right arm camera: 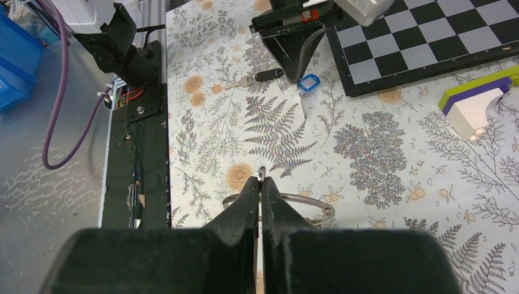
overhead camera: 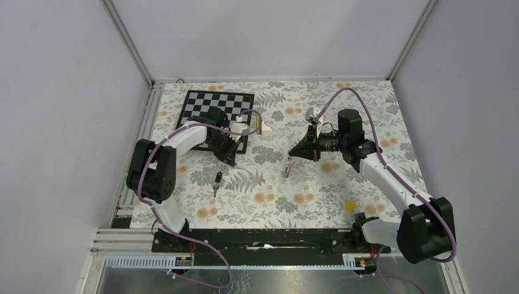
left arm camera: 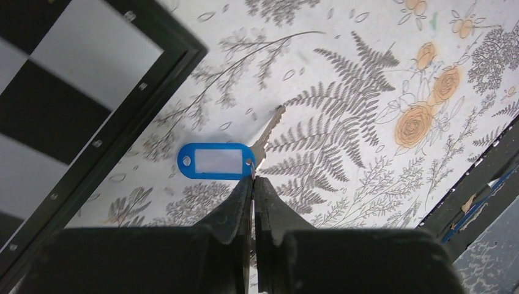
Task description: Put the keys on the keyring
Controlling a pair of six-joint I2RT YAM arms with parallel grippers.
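The blue-tagged key (left arm camera: 214, 161) is held just over the floral cloth, its silver blade (left arm camera: 269, 128) pointing away. My left gripper (left arm camera: 253, 179) is shut, its tips pinching the small wire loop that joins tag and blade. In the top view the left gripper (overhead camera: 232, 160) hides this key. The black-headed key (overhead camera: 216, 182) lies loose just in front of it, also seen from the right wrist as the black-headed key (right arm camera: 269, 75). My right gripper (right arm camera: 261, 182) is shut on the keyring (right arm camera: 318, 205), whose thin wire curves out on both sides of the fingers. The keyring (overhead camera: 287, 166) hangs below the right gripper (overhead camera: 292, 154) near the table's middle.
A checkerboard (overhead camera: 211, 107) lies at the back left, its dark frame (left arm camera: 122, 116) close to the left gripper. A white, purple and yellow block (overhead camera: 260, 122) sits beside it. A small yellow block (overhead camera: 350, 206) rests front right. The black base rail (overhead camera: 263, 240) runs along the near edge.
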